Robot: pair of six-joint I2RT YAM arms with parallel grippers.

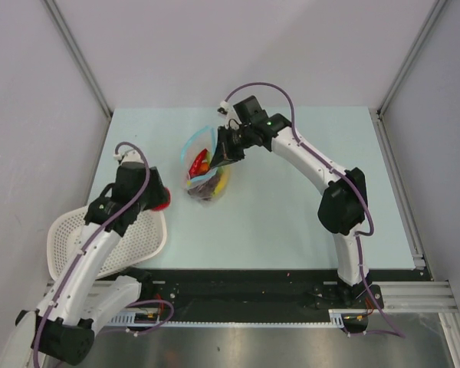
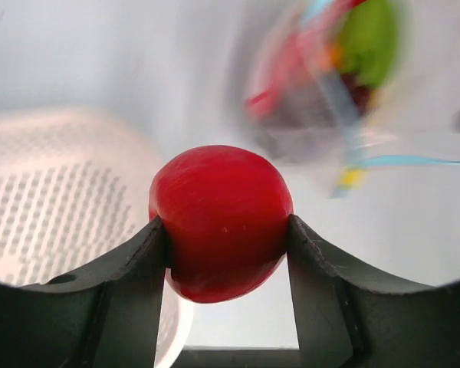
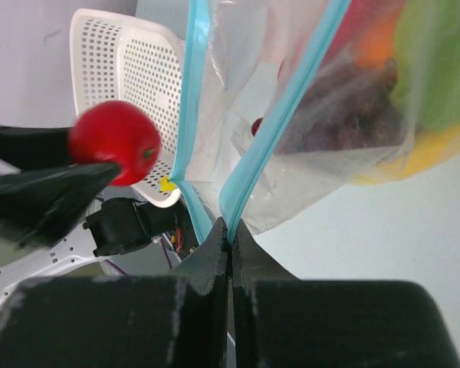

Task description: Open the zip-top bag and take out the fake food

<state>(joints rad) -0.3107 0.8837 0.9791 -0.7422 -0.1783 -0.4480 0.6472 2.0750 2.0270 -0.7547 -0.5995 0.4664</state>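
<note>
Jaws of the left gripper [image 2: 224,230], partly spread, clamped the red round piece [image 2: 218,199] at frame centre. The right gripper [image 3: 229,230], closed tight, pinched the zip-top bag [image 3: 322,146] by its blue strip, lower centre.

A white perforated basket [image 1: 149,230] at the near left corner of the pale blue-green table [image 1: 291,215].

Film of the small clear zip-top bag [image 3: 345,165]: thin plastic, shiny, heavily crinkled. Its light blue zip strip [image 3: 280,107]: opaque plastic, smoother. Surface of the red round toy piece [image 2: 218,218]: hard plastic, glossy, smooth, soft highlights. Both the left end effector [image 2: 224,230] and right end effector [image 3: 230,234]: black plastic, matt. The white perforated basket [image 2: 54,207]: moulded plastic, dull sheen. The pale blue-green worktop [image 1: 291,215]: smooth, matt. Near-edge silver rail [image 1: 410,294]: brushed metal.
</note>
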